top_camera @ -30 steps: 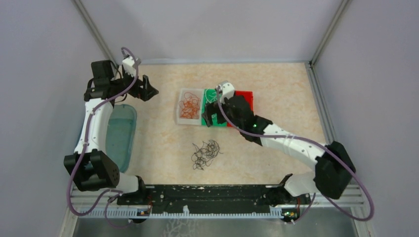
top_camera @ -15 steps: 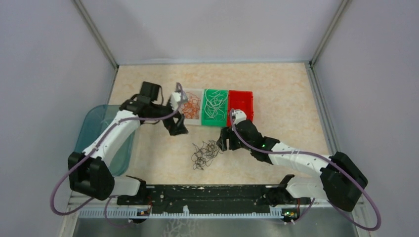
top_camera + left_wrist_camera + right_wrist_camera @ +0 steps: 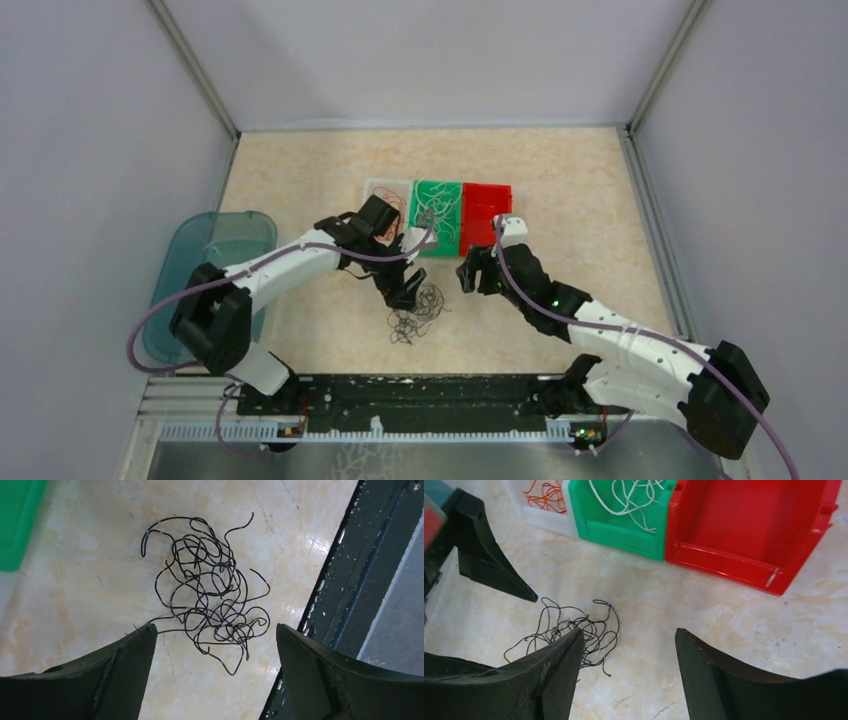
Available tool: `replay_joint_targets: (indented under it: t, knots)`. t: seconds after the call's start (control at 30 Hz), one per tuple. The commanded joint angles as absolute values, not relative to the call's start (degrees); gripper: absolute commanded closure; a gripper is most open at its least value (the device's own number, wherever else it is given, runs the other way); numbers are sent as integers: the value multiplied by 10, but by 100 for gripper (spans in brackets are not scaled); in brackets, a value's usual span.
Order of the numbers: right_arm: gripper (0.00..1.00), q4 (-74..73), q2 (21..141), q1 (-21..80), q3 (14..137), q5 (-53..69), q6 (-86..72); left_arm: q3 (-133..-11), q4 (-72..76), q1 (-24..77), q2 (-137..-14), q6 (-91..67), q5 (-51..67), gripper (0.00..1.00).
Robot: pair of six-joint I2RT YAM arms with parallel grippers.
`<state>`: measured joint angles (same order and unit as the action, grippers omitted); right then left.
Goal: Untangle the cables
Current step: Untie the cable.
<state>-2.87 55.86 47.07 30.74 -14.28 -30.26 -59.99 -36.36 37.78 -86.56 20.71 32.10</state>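
A tangle of thin black cables (image 3: 415, 312) lies on the beige table in front of the bins; it also shows in the left wrist view (image 3: 210, 600) and the right wrist view (image 3: 574, 627). White cables (image 3: 437, 210) lie in the green bin (image 3: 624, 532). Orange cables (image 3: 544, 492) lie in the clear bin, partly hidden by my left arm in the top view. The red bin (image 3: 487, 212) is empty. My left gripper (image 3: 405, 288) hangs open just above the tangle's far-left side (image 3: 215, 627). My right gripper (image 3: 475, 272) is open and empty, just right of the tangle (image 3: 629, 630).
A teal see-through tray (image 3: 215, 250) lies at the table's left edge. A black rail (image 3: 420, 390) runs along the near edge, close to the right of the tangle in the left wrist view (image 3: 350, 580). Grey walls close in the back and sides.
My left arm swung from the far left corner in to the black tangle. My right arm drew back from over the bins and now sits beside the tangle's right side.
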Motion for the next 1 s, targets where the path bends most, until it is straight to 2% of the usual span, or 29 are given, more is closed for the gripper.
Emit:
replay_joint_targets:
  t: [0.0,0.2,0.5,0.8,0.9,0.97]
  knots:
    - [32,-48,535,468,323,-211,-308,-616,-346,406,-913,149,265,9]
    - [33,-38,519,468,319,-217,-307,-625,-324,412,-946,122,229,20]
    - [37,-23,519,468,310,-194,-307,-641,-323,412,-942,128,231,44]
    - [38,-24,512,468,308,-191,-306,-622,-313,412,-958,133,217,59]
    - [39,-25,507,468,306,-191,-306,-621,-313,411,-960,144,190,70]
    - [39,-26,503,468,305,-190,-307,-622,-319,411,-950,154,182,73]
